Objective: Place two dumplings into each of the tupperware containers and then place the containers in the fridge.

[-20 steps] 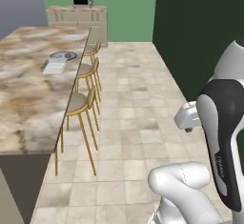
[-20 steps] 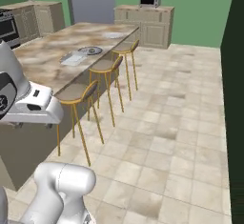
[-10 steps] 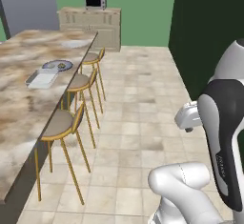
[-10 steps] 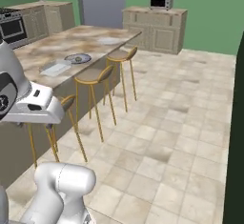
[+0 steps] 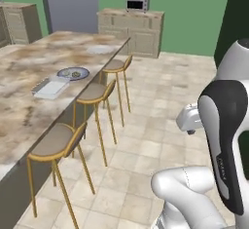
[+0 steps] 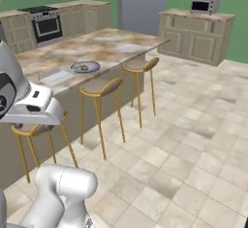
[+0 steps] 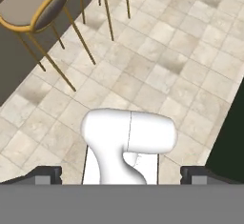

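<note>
A round blue-grey plate point(image 5: 73, 72) point(image 6: 85, 67) lies on the marble island and carries small tan dumplings point(image 5: 74, 71), too small to count. Right beside it lies one pale tupperware container point(image 5: 50, 87) point(image 6: 56, 75). Another pale flat container point(image 5: 99, 49) point(image 6: 128, 48) rests near the island's far end. The fridge is not in view. My gripper point(image 7: 121, 175) is open, with nothing between its fingertips point(image 7: 47, 174), and points down at the tiled floor, well away from the island.
Three gold-legged bar stools point(image 5: 95, 92) point(image 6: 100, 86) line the island's point(image 5: 29, 111) near side; one stool point(image 7: 33, 6) is in the hand view. A microwave point(image 5: 137, 3) sits on the back cabinets. An oven point(image 6: 47, 25) stands at the back left. Open tiled floor lies to the right.
The whole picture has shifted: the base has moved, so the island and the stools sit differently in both base views. The arm keeps its pose and the gripper stays open.
</note>
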